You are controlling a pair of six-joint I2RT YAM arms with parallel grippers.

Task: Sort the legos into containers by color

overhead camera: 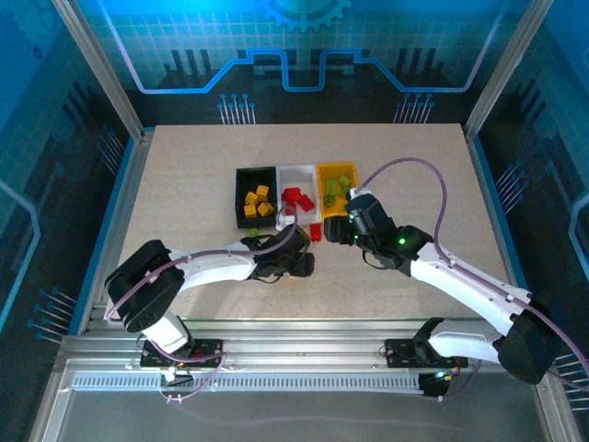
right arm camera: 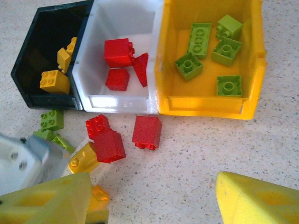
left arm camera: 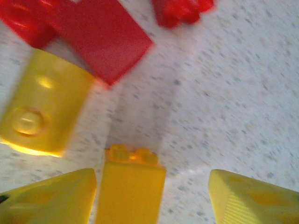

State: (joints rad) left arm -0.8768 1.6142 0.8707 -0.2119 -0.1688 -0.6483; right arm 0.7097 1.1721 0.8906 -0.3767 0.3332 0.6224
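The black bin [right arm camera: 27,65] holds yellow bricks [right arm camera: 54,81], the white bin [right arm camera: 119,101] holds red bricks [right arm camera: 117,52], and the yellow bin [right arm camera: 205,105] holds several lime green bricks [right arm camera: 188,65]. In front of the bins, loose red bricks [right arm camera: 147,131], a yellow brick [right arm camera: 84,157] and green bricks [right arm camera: 51,119] lie on the table. My left gripper [left arm camera: 154,182] is open low over the table. A yellow-orange brick [left arm camera: 131,186] stands between its fingers, close beside the left finger [left arm camera: 46,198]. My right gripper [right arm camera: 153,179] is open and holds nothing, just in front of the yellow bin.
In the top view the bin row [overhead camera: 296,175] sits mid-table, with the left gripper [overhead camera: 302,265] and right gripper [overhead camera: 339,230] close together in front of it. Bare tabletop [overhead camera: 184,166] stretches to either side. Metal frame posts [overhead camera: 97,69] flank the table.
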